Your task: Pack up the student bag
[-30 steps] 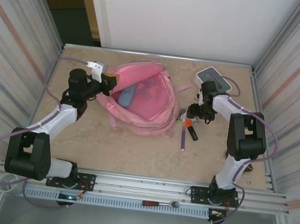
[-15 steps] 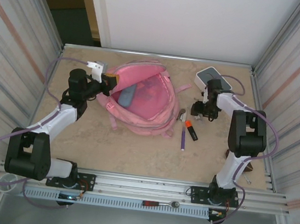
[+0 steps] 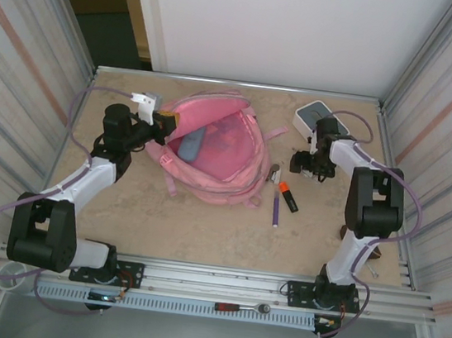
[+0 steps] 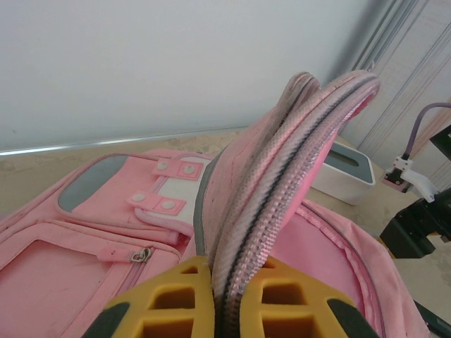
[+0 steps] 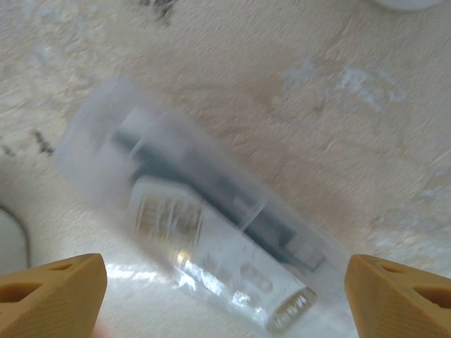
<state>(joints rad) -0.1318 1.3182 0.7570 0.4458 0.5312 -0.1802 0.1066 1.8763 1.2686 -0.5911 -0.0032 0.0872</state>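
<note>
The student bag (image 3: 215, 155) is a large pink backpack lying mid-table with its main compartment gaping; a grey-blue item (image 3: 192, 142) lies inside. My left gripper (image 3: 165, 121) is shut on the bag's zipped rim (image 4: 282, 162) and holds it up, the yellow fingers (image 4: 169, 299) pinching the zipper band. My right gripper (image 3: 306, 165) hovers to the right of the bag, pointing down, jaws wide open. Between its fingertips (image 5: 53, 292), a clear plastic tube (image 5: 204, 225) with dark contents lies slanted on the table, untouched by either finger.
A white-and-grey box (image 3: 316, 114) stands at the back right, just behind my right gripper. An orange highlighter (image 3: 289, 196), a purple pen (image 3: 276, 212) and a small metal object (image 3: 274, 173) lie right of the bag. Striped, curtain-like walls close in both sides.
My right gripper has shifted slightly toward the back right and its jaws have widened. The left gripper and the bag have not moved.
</note>
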